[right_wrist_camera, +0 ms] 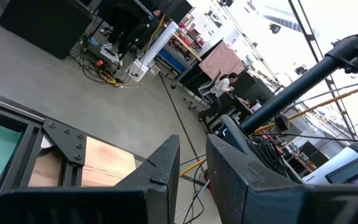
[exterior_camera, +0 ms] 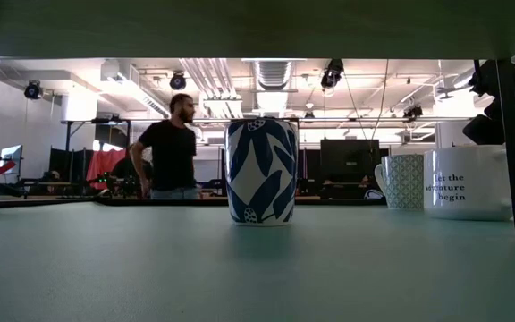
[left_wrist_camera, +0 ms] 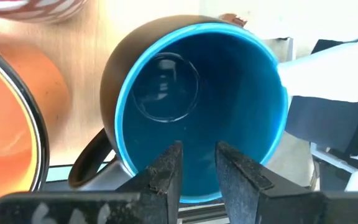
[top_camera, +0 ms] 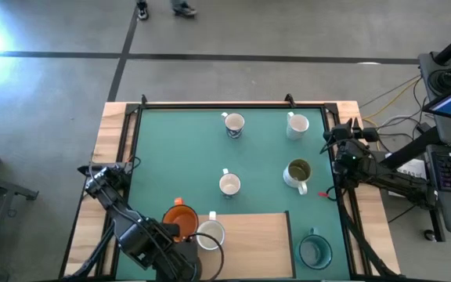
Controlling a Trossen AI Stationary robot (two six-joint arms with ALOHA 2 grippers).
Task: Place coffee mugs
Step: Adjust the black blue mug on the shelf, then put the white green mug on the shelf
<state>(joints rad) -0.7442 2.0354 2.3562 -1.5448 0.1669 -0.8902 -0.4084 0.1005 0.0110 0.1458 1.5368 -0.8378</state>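
Observation:
In the left wrist view, a brown mug with a blue inside lies right under my left gripper. The fingers stand a little apart over the mug's near rim. In the high view my left arm hides this mug. Beside it stand an orange mug and a white mug at the left end of a wooden board. Several more mugs stand upright on the green mat: white ones, an olive-inside one and a teal one. My right gripper waits at the table's right edge with nothing between its fingers. My left gripper's fingers reach from above and slant down over the brown mug's near rim. The mug's blue inside shows through the narrow gap between them. Whether they touch the mug, I cannot tell.
A black frame borders the green mat. In the low view a blue leaf-patterned mug stands mid-table, with two white mugs to the right. A person moves in the room beyond the table.

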